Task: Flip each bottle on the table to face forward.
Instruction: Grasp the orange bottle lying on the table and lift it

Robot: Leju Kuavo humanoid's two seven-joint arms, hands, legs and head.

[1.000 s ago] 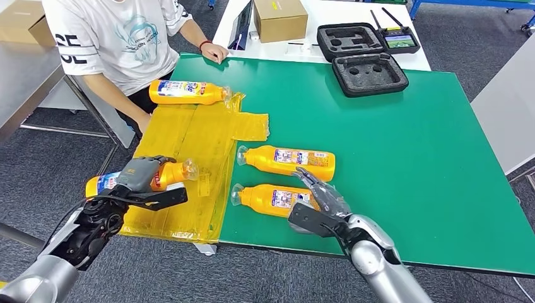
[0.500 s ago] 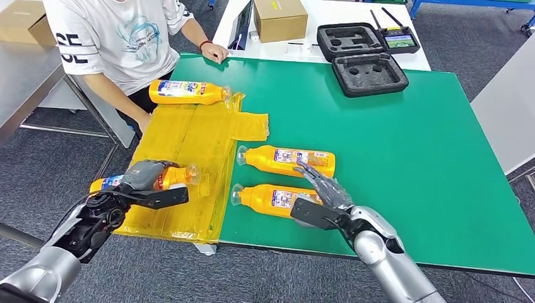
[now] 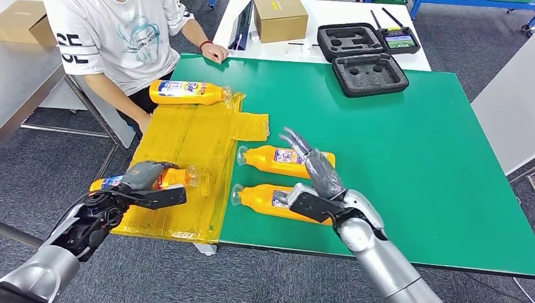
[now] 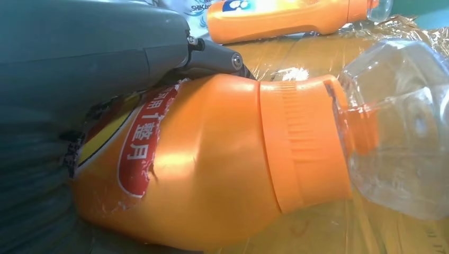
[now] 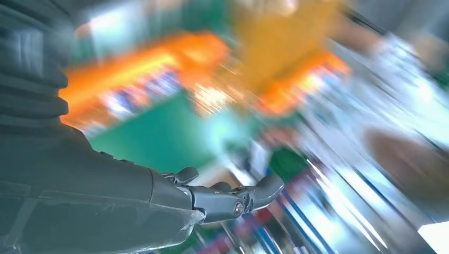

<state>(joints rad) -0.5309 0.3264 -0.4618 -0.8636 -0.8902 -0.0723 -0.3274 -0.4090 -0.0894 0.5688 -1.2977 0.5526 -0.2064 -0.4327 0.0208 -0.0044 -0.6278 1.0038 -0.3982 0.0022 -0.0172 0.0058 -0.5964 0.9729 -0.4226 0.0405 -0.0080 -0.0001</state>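
Your left hand [image 3: 146, 178] grips 1 orange bottle [image 3: 165, 177] on yellow sheet [image 3: 189, 139]. Right hand [image 3: 313, 178] spread, holding nothing, above 2 bottles [image 3: 277, 159] on green table [image 3: 404, 139].

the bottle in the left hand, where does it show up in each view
Head view: the held bottle lies on its side at lower left, gripped by the left hand over the yellow sheet.
Left wrist view: it takes up most of the frame, clear cap away from the hand.
Right wrist view: too blurred to pick out.
Shared landmark: the far bottle lying beyond it.
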